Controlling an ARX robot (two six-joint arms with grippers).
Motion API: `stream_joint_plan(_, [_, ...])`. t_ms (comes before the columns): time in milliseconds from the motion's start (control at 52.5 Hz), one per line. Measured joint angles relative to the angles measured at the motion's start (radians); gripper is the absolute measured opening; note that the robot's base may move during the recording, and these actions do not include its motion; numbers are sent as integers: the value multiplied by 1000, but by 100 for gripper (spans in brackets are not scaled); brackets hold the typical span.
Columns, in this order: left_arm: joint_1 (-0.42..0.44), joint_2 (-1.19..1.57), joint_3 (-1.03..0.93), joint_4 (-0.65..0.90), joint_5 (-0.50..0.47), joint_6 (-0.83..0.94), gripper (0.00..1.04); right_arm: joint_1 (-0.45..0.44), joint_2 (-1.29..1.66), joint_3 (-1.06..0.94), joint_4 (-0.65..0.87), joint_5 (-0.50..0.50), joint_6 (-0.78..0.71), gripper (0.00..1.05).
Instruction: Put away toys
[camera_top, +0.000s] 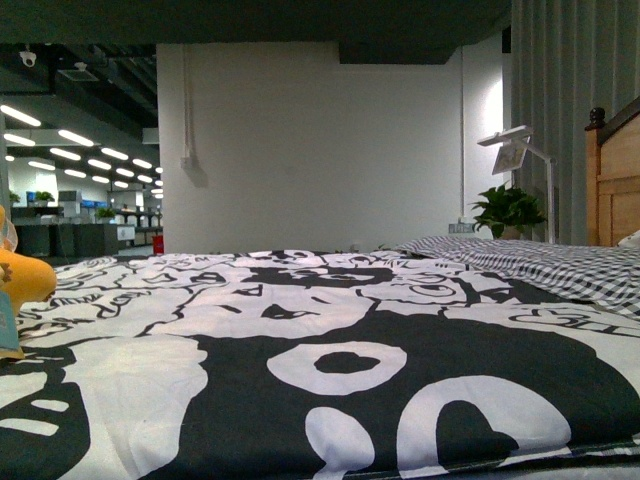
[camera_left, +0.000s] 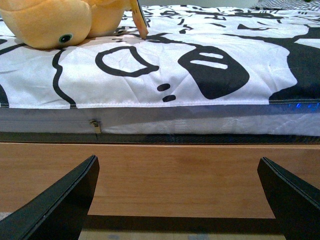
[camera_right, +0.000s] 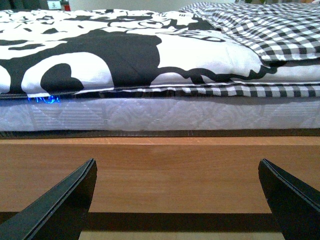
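An orange-yellow plush toy (camera_left: 55, 22) lies on the black-and-white patterned bedspread (camera_left: 200, 55), near the bed's left front part; a card tag (camera_left: 140, 22) leans beside it. In the front view only a bit of the toy (camera_top: 22, 280) shows at the far left edge. My left gripper (camera_left: 177, 200) is open, low in front of the wooden bed rail (camera_left: 175, 175), well below and apart from the toy. My right gripper (camera_right: 177, 200) is open too, facing the bed rail (camera_right: 175, 170) further right, with nothing between its fingers.
The mattress side (camera_right: 150, 117) sits above the rail. A checkered blanket (camera_right: 270, 30) covers the bed's right part. A wooden headboard (camera_top: 615, 180), a potted plant (camera_top: 508, 210) and a white lamp (camera_top: 520, 150) stand at the far right; a white wall (camera_top: 320, 150) is behind.
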Motion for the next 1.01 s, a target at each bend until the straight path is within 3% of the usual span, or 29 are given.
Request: stream_joint_plan(1009, [-2, -1, 0, 0, -3, 0, 98, -1, -1, 0, 1, -6, 0, 98])
